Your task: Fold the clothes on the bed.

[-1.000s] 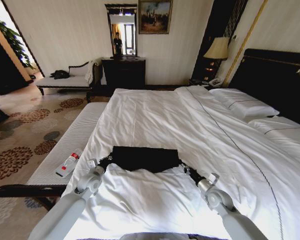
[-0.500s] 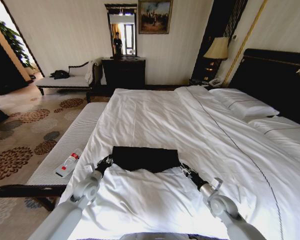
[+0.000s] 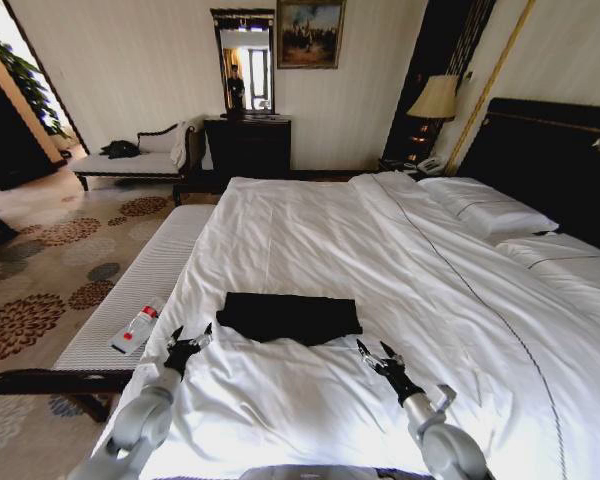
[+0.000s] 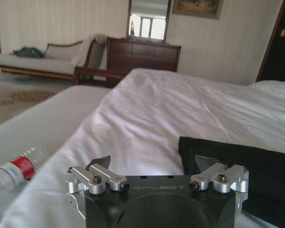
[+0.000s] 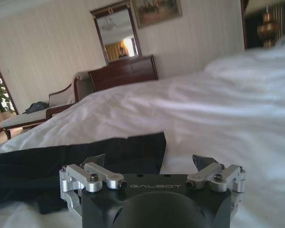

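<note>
Clothes [image 3: 289,317] lie folded flat on bed [image 3: 460,300], just ahead of and between left gripper [image 3: 188,342] and right gripper [image 3: 379,354]. Both spread, empty. Fold probably complete; next calls for retreat.

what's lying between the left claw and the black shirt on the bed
Nothing but bare white duvet: in the head view the open left claw sits just short of the folded shirt.

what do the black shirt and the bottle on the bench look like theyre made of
Shirt: soft matte knit, probably cotton; it lies limp, folded flat, with no sheen. Bottle: clear plastic, seemingly; see-through body, red-and-white label.
</note>
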{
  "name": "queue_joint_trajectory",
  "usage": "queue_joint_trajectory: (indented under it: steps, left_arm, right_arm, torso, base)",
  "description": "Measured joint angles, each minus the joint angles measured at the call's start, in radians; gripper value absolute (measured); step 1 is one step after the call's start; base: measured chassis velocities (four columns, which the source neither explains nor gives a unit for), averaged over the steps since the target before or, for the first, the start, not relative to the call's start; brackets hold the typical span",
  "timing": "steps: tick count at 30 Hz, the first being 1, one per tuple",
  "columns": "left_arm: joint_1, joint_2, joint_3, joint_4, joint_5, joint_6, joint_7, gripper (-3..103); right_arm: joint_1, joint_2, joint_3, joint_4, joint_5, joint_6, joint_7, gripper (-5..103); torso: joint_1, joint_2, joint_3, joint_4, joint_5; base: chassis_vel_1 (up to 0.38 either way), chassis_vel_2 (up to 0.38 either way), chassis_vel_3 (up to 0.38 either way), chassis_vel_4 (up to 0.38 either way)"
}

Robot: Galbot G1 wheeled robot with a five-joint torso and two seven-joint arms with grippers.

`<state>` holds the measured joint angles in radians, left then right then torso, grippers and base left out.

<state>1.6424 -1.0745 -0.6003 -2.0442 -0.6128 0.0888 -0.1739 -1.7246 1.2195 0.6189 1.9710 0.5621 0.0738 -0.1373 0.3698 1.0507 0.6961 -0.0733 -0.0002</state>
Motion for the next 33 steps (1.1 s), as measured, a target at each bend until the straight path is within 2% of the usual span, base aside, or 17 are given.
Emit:
queue_joint_trajectory:
  steps: [1, 5, 7, 10, 11, 14, 22, 27, 29, 30, 33]
  left_arm:
    - [0.000, 0.000, 0.000, 0.000, 0.000, 0.000, 0.000, 100]
    - [0.139, -0.050, -0.089, -0.061, 0.056, -0.075, 0.072, 100]
    - [0.155, -0.056, -0.098, -0.067, 0.063, -0.087, 0.079, 100]
    - [0.260, -0.087, -0.140, -0.094, 0.123, -0.180, 0.129, 100]
    - [0.260, -0.087, -0.140, -0.094, 0.123, -0.180, 0.129, 100]
    - [0.322, -0.100, -0.161, -0.112, 0.151, -0.238, 0.159, 100]
    - [0.365, -0.103, -0.178, -0.126, 0.162, -0.262, 0.178, 100]
    - [0.362, -0.102, -0.177, -0.126, 0.162, -0.262, 0.178, 100]
    - [0.360, -0.101, -0.177, -0.125, 0.161, -0.262, 0.178, 100]
    - [0.360, -0.101, -0.177, -0.125, 0.161, -0.262, 0.178, 100]
    - [0.359, -0.101, -0.176, -0.125, 0.161, -0.260, 0.177, 100]
  right_arm:
    - [0.000, 0.000, 0.000, 0.000, 0.000, 0.000, 0.000, 100]
    - [-0.030, 0.025, 0.022, 0.040, -0.067, 0.041, 0.001, 100]
    - [-0.031, 0.027, 0.024, 0.042, -0.075, 0.046, 0.001, 100]
    - [-0.036, 0.035, 0.035, 0.046, -0.111, 0.067, 0.002, 100]
    - [-0.036, 0.035, 0.035, 0.046, -0.111, 0.067, 0.002, 100]
    - [-0.043, 0.037, 0.041, 0.048, -0.112, 0.068, 0.003, 100]
    - [-0.051, 0.035, 0.054, 0.045, -0.107, 0.068, 0.003, 100]
    - [-0.038, 0.023, 0.048, 0.033, -0.052, 0.032, 0.019, 100]
    - [-0.024, 0.008, 0.046, 0.036, 0.029, -0.036, 0.045, 100]
    - [-0.024, 0.008, 0.046, 0.036, 0.029, -0.036, 0.045, 100]
    - [0.007, -0.028, 0.047, 0.036, 0.178, -0.132, 0.077, 100]
  torso:
    - [0.000, 0.000, 0.000, 0.0000, 0.0000]
    - [0.000, 0.000, 0.000, 0.0000, 0.0001]
    - [0.000, 0.000, 0.000, 0.0000, 0.0001]
    - [0.000, 0.000, 0.000, 0.0003, 0.0002]
    - [0.000, 0.000, 0.000, 0.0003, 0.0002]
    - [0.000, 0.000, 0.000, 0.0001, 0.0002]
    - [0.000, 0.000, 0.000, 0.0000, 0.0001]
    - [0.000, 0.000, 0.000, 0.0000, 0.0003]
    - [0.000, 0.000, 0.000, 0.0000, 0.0003]
    - [0.000, 0.000, 0.000, 0.0000, 0.0003]
    - [0.000, 0.000, 0.000, 0.0000, 0.0002]
  base:
    - [0.000, 0.000, 0.000, 0.000]
    - [0.000, 0.000, 0.000, 0.000]
    - [0.000, 0.000, 0.000, 0.000]
    - [0.000, 0.000, 0.000, 0.000]
    - [0.000, 0.000, 0.000, 0.000]
    - [0.000, 0.000, 0.000, 0.000]
    - [0.000, 0.000, 0.000, 0.000]
    - [0.000, 0.000, 0.000, 0.000]
    - [0.000, 0.000, 0.000, 0.000]
    - [0.000, 0.000, 0.000, 0.000]
    - [0.000, 0.000, 0.000, 0.000]
